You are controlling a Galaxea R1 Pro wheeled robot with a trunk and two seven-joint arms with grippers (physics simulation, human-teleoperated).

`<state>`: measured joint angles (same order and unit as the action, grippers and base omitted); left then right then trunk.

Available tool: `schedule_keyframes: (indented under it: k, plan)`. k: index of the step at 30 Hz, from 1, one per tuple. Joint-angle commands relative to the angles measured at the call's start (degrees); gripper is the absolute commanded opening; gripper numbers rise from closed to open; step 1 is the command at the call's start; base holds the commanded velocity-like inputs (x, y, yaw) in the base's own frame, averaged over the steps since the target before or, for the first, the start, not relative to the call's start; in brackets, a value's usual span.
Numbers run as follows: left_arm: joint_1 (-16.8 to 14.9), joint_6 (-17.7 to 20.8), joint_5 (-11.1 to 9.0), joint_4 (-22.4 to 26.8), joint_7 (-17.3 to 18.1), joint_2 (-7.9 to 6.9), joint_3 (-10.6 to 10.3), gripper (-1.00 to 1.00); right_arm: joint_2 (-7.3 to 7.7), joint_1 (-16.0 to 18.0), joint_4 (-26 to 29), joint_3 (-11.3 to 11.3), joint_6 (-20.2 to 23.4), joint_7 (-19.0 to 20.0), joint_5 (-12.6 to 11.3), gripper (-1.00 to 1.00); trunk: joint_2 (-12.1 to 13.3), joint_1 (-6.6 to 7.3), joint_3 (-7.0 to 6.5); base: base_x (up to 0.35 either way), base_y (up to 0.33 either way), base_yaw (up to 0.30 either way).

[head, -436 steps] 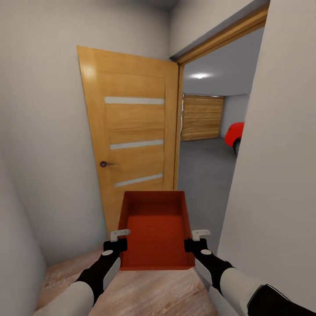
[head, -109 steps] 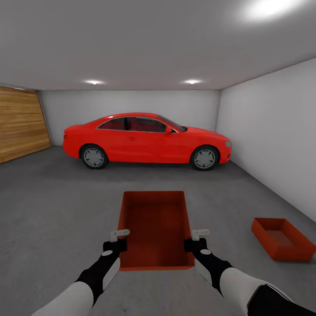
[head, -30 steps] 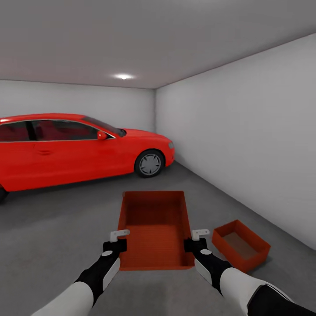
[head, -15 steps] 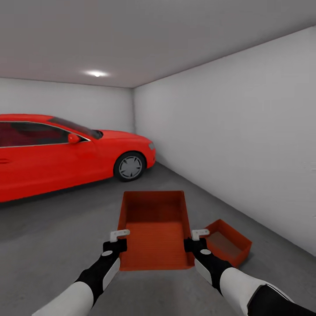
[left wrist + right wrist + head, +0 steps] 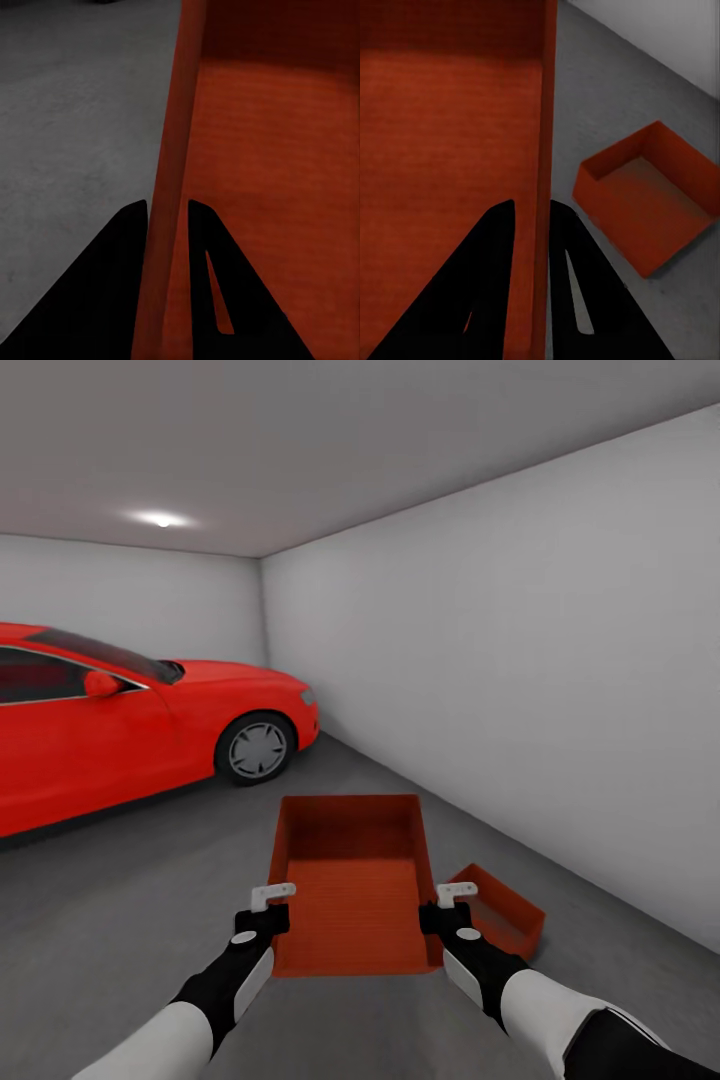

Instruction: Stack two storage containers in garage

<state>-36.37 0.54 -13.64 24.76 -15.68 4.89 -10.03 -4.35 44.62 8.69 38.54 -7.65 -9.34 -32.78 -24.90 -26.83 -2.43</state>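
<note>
Carrying one storage container [image 5: 352,885] above the grey floor [image 5: 130,900], the left claw [image 5: 268,906] pinches its left wall and the right claw [image 5: 446,905] its right wall. A second container [image 5: 500,918] sits on the floor just right, near the white wall [image 5: 520,660]; a red car [image 5: 120,730] stands left.

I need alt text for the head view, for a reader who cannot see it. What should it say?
Both grippers, left and right, hold an open orange-red storage container by its side walls above the grey garage floor. A second container sits on the floor beside the right arm, near the white wall. A red car is parked at the left.
</note>
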Motion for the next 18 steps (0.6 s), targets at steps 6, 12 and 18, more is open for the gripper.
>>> schedule_keyframes:
  k: [6, 12, 18]
  plan:
    - [-0.02, -0.19, 0.81, 0.21, -0.76, 0.03, 0.30, -1.00, -0.31, 0.03, -0.34, -1.51, -0.43, -0.29, -1.41, -1.00, -0.03, -0.05, 0.01, 0.320, 0.000, -0.013]
    - [-0.02, -0.19, 0.80, 0.06, -0.76, 0.03, 0.27, -1.00, -0.29, 0.03, -0.34, -2.42, -0.39, -0.24, -1.41, -1.00, -0.03, -0.05, 0.01, 0.320, 0.000, -0.001]
    - [-0.02, -0.18, 0.80, 0.11, -0.76, 0.03, 0.27, -1.00, -0.22, 0.03, -0.19, -3.66, -0.35, -0.24, -1.41, -1.00, -0.03, -0.05, 0.01, 0.320, 0.000, 0.000]
